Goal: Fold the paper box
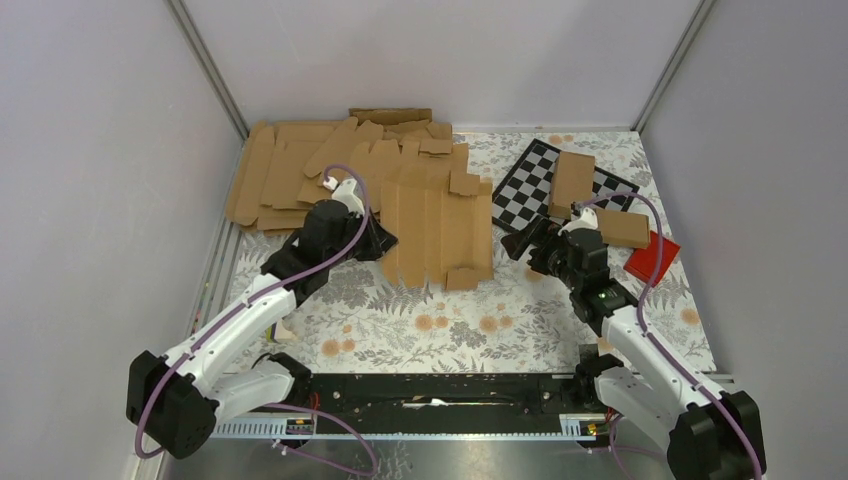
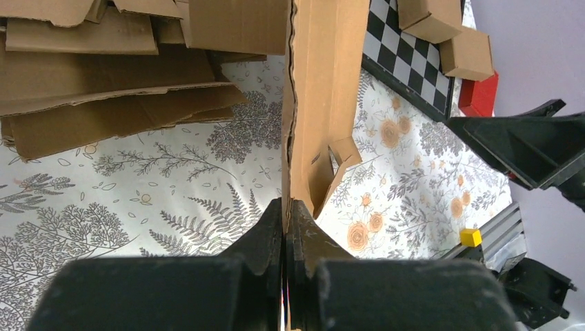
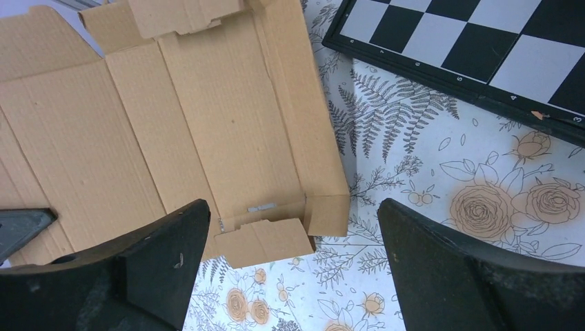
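Note:
The paper box (image 1: pixel 440 225) is a flat brown die-cut sheet with creases and small flaps, lying mid-table. My left gripper (image 1: pixel 385 240) is shut on its left edge; in the left wrist view the sheet (image 2: pixel 324 103) runs edge-on out of the closed gripper (image 2: pixel 286 207). My right gripper (image 1: pixel 518 246) is open and empty, hovering just off the sheet's right near corner. In the right wrist view the sheet (image 3: pixel 207 117) and its corner flap lie between and beyond the spread gripper (image 3: pixel 293 210), not touched.
A pile of other flat brown blanks (image 1: pixel 290 175) lies at the back left. A checkerboard (image 1: pixel 530 185) at the back right carries two folded cartons (image 1: pixel 572 175). A red block (image 1: pixel 652 258) lies right of it. A metal rail (image 1: pixel 440 390) runs along the near edge.

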